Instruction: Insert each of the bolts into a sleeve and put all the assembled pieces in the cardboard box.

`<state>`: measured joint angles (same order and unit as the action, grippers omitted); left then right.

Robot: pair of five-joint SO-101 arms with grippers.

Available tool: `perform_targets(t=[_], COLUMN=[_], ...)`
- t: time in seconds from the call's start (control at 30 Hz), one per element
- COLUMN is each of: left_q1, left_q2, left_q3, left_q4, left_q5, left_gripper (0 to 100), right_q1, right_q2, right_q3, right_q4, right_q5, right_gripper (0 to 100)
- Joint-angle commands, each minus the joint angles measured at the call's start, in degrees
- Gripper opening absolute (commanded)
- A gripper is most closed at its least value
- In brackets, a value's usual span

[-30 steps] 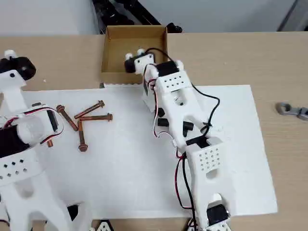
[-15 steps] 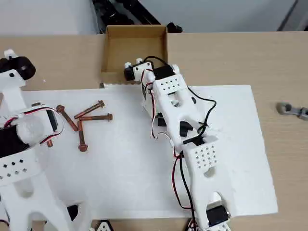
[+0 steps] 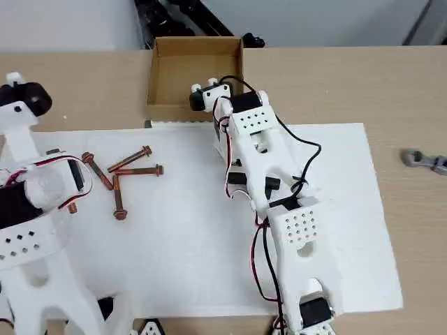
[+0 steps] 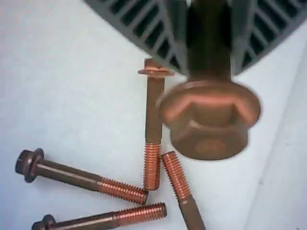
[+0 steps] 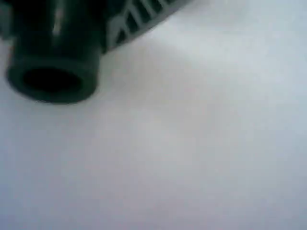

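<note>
My left gripper [image 4: 208, 43] is shut on the shank of a copper bolt [image 4: 208, 115], whose hex head faces the wrist camera. It hangs over several loose copper bolts [image 4: 153, 143] lying on the white sheet [image 3: 181, 251]. In the high view those bolts [image 3: 119, 178] lie at the sheet's left, beside the left arm [image 3: 35, 202]. My right gripper [image 5: 53, 24] is shut on a black sleeve [image 5: 50, 76], open end toward the camera, just above the sheet. The right arm [image 3: 258, 146] stretches toward the near edge of the cardboard box [image 3: 188, 77], which looks empty.
A metal tool [image 3: 422, 159] lies on the wooden table at the far right. Dark equipment [image 3: 174, 17] stands behind the box. The white sheet has free room in its middle and near-left part.
The right arm's wrist dipped toward the sheet, then shifted a little right, staying near the box's front edge. The left arm and the loose bolts have not moved.
</note>
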<state>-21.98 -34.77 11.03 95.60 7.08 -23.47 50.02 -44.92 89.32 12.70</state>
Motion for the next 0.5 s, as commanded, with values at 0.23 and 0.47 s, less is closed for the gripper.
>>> perform_targets(t=[0.23,0.47], left_q1=[0.1,0.4], left_q2=[-1.8,-1.8], left_q3=[-0.2,-0.3], left_q4=[-1.8,-4.4], left_q5=[-0.5,-0.5], left_gripper=[1,1], right_q1=[-2.6,-2.3], right_q2=[-13.3,-25.9], right_q3=[0.3,0.7], right_q4=[3.0,6.5], right_q5=[0.0,-0.4], right_gripper=[3.5,3.5])
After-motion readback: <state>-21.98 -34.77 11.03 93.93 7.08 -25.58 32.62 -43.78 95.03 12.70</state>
